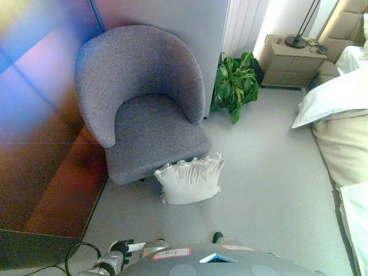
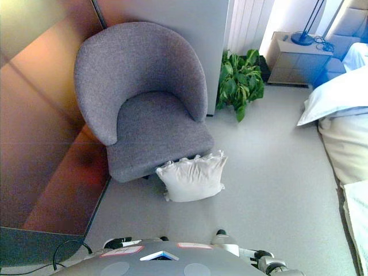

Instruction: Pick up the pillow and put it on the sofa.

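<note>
Pillow leans against sofa front — hands' grip unclear.

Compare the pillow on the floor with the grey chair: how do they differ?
The pillow is white and ruffled at its edges; the chair is grey woven fabric with smooth, rounded lines. The pillow is much smaller, narrower than the chair's seat. The pillow leans on the floor against the chair's front edge; the chair stands upright with its curved back toward the wall, seat empty. Both look soft and upholstered.
</note>
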Controlling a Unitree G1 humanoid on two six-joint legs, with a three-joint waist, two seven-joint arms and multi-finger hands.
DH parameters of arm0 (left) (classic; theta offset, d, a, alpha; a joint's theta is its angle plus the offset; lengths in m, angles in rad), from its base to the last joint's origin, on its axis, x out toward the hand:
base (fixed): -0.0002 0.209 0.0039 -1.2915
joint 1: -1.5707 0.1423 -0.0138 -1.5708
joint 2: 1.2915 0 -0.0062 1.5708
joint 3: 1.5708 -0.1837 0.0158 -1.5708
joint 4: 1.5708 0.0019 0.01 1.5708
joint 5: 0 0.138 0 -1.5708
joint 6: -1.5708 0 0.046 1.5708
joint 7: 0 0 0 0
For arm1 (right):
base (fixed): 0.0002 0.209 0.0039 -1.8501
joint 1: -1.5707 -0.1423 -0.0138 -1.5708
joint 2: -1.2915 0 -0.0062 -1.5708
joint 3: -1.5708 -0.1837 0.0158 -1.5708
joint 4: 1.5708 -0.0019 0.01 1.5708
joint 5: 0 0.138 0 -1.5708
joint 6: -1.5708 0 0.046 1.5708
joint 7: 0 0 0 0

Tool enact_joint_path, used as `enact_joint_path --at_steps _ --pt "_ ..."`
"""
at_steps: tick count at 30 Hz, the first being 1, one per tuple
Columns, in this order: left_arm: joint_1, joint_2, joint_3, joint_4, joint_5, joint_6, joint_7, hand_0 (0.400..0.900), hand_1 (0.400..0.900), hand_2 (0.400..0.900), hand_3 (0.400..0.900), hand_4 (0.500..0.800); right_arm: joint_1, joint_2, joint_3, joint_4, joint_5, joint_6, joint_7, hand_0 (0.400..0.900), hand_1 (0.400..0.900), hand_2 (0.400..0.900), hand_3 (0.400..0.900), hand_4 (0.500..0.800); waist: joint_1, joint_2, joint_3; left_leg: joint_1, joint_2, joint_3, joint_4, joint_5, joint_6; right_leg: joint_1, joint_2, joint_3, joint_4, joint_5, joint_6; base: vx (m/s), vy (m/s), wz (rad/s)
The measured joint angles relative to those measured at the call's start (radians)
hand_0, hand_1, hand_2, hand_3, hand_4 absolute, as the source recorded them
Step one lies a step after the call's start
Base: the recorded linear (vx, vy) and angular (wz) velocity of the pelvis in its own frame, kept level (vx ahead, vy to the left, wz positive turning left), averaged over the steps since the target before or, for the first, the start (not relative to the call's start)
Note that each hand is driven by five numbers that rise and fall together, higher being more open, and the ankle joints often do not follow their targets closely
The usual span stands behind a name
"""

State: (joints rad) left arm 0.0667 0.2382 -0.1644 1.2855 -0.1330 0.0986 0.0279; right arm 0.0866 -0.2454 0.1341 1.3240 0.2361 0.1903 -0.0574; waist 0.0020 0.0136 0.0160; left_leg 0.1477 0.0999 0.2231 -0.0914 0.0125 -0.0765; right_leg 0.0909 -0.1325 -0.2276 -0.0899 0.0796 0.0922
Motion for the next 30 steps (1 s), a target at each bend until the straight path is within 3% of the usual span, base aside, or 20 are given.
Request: enact_joint_path --at_steps 25,29,30 --pt "-0.023 0.000 -0.028 -0.010 0.002 0.041 0.025 0.900 0.900 0.900 0.900 0.800 -0.006 0.001 0.020 -0.001 -0.008 -0.003 -0.001 0.900 0.900 0.900 0.900 0.800 -0.013 -0.006 0.014 -0.008 0.006 0.001 0.005 -0.001 0.001 -0.014 0.005 0.006 0.004 -0.002 -0.002 0.01 -0.039 -0.01" --pt "-0.051 0.002 -0.044 -0.010 0.000 0.032 0.059 0.900 0.900 0.900 0.900 0.800 -0.024 0.005 0.019 -0.023 -0.004 0.006 0.000 0.900 0.900 0.900 0.900 0.800 -0.033 -0.006 0.049 -0.034 0.032 0.004 0.064 -0.010 -0.015 -0.043 0.027 0.036 0.032 -0.015 -0.018 0.02 -0.193 -0.23" --pt "-0.060 0.008 -0.041 -0.012 -0.024 0.023 0.072 0.900 0.900 0.900 0.900 0.800 -0.041 0.010 0.020 -0.030 -0.005 0.015 0.002 0.900 0.900 0.900 0.900 0.800 -0.024 -0.009 0.071 -0.053 0.048 0.005 0.117 -0.023 -0.028 -0.076 0.035 0.032 0.098 -0.052 -0.039 0.04 -0.212 -0.35"
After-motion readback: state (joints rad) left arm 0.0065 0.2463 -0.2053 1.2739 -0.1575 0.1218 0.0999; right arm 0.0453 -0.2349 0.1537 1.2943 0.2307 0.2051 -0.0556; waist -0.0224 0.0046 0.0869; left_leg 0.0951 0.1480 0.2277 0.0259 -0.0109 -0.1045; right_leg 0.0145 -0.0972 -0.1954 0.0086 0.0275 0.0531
